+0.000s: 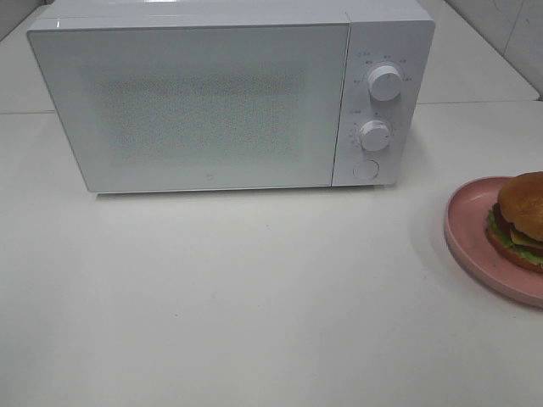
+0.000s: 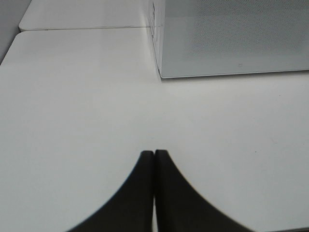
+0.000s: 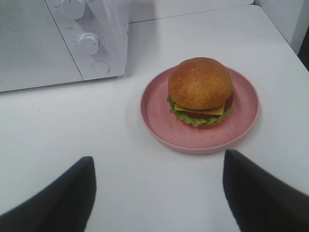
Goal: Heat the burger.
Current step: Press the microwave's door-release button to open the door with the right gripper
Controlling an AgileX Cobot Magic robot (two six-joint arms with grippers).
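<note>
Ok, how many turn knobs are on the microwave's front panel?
2, both on the microwave: the upper knob and the lower knob directly beneath it, above a flat round button. None seem hidden.

bright, even light, soft shadows beside microwave [image 1: 212, 102] and plate [image 3: 154, 116], slightly soft focus

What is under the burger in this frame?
The burger sits on a round pink plate, which rests on the white table. The plate's centre beneath the burger is covered from view.
</note>
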